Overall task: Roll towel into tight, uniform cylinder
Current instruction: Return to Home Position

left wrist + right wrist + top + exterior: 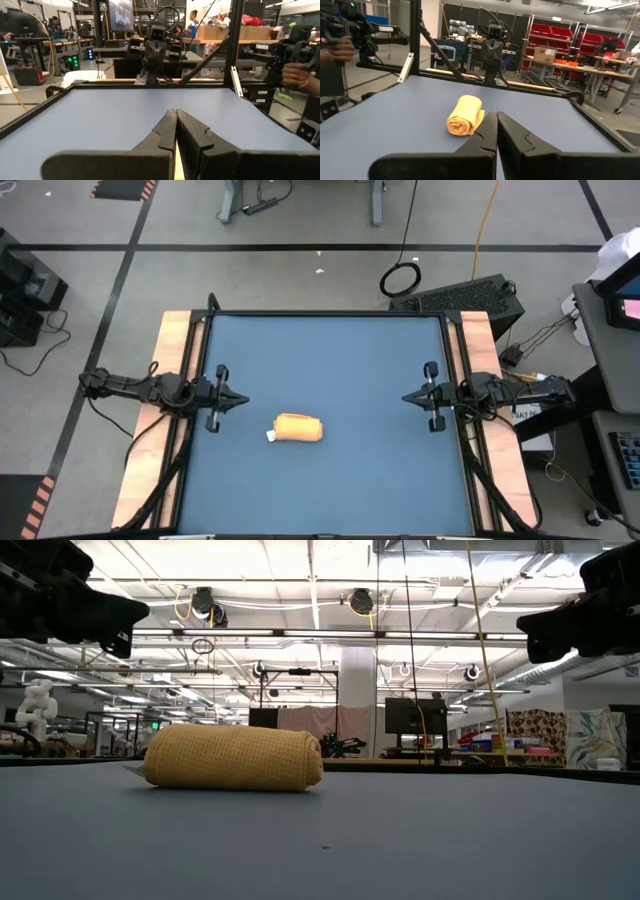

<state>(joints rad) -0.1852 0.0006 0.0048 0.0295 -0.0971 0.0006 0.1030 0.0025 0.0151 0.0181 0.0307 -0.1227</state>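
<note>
Your towel is sitting on the blue tabletop rolled into a short, stubby cylinder. In the high view it lies roughly left to right. The little white tag pokes out at the end nearer the left arm. The right wrist view shows you the spiral end of the roll, with the outer layer sagging a bit loose on one side.

Your left tool hangs over the tabletop's left side with its fingers pressed together on nothing. Your right tool is the same over the right side, also pinched closed and empty. Both are up off the surface and well apart from the towel. It lies between them, closer to the left one.
</note>
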